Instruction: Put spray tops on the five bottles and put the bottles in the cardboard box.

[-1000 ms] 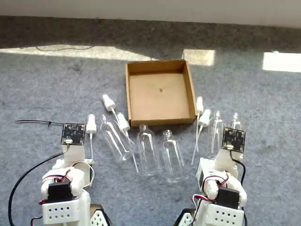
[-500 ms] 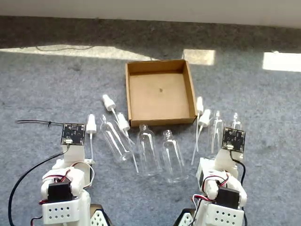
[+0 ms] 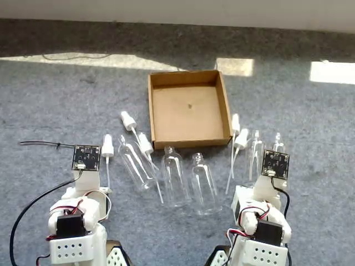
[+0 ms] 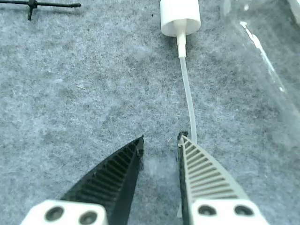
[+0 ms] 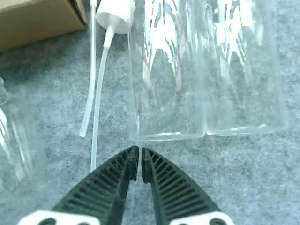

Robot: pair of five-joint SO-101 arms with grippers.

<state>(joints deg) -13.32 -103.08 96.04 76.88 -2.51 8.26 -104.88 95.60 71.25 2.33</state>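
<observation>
High view first: the cardboard box [image 3: 183, 124] sits on the grey carpet with no bottle in it. Five clear bottles [image 3: 174, 177] lie on their sides just in front of it, all uncapped. Three are in the middle and a right-hand pair [image 3: 255, 152] lies side by side. The white spray tops [image 3: 145, 143] are scattered loose among them.

Left wrist view has the left pincer [image 4: 161, 138] low over the grey surface, parted only narrowly and holding nothing. The dip tube [image 4: 187, 98] of one loose top [image 4: 180, 18] ends just beside its white finger. The right pincer [image 5: 139, 150] is pinched fully closed on nothing, and it points at the bases of the pair where they touch.

What worries me is those tubes — thin and floppy by the look of them. A grab on the tube rather than the cap would likely bend it or let the top swing. The bottles are round and slick, so a nudge could roll one away, and closing on one of the touching pair may shove its neighbour.
</observation>
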